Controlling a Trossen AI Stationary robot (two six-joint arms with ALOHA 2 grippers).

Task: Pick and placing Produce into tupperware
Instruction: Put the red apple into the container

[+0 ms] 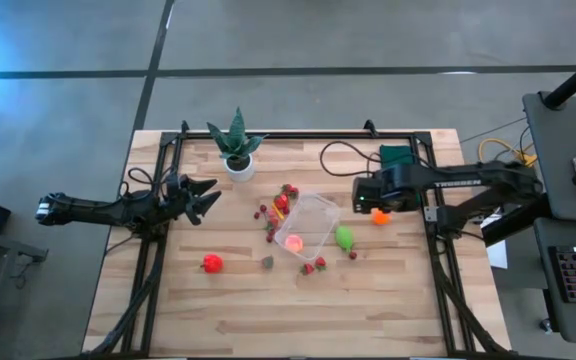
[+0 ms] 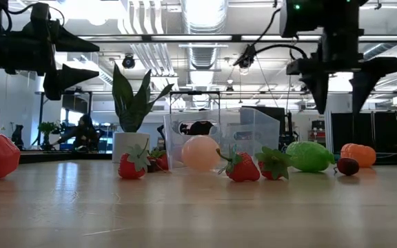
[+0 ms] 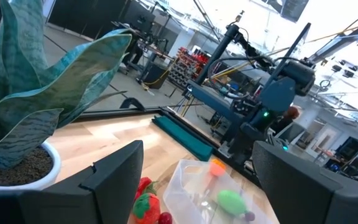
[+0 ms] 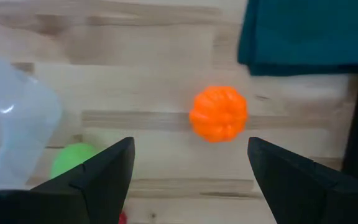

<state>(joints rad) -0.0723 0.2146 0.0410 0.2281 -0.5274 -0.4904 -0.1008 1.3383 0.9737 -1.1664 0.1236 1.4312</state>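
The clear tub (image 1: 307, 223) sits mid-table with a pink piece (image 1: 293, 242) inside. Strawberries (image 1: 281, 202) lie to its left, more small pieces (image 1: 313, 266) near its front. A green piece (image 1: 344, 237) and an orange ridged piece (image 1: 380, 216) lie on its right, a red piece (image 1: 211, 263) at front left. My right gripper (image 1: 366, 193) hangs open above the orange piece (image 4: 219, 114), clear of it. My left gripper (image 1: 206, 198) is open in the air at the table's left, beside the potted plant (image 1: 236, 147).
A spiky plant in a white pot (image 2: 131, 114) stands at the far left of the table. A dark green cloth (image 1: 396, 156) lies at the far right, just beyond the orange piece. Black frame rails (image 1: 158, 190) run along the table's sides. Bare wood (image 1: 268, 310) lies at the near side.
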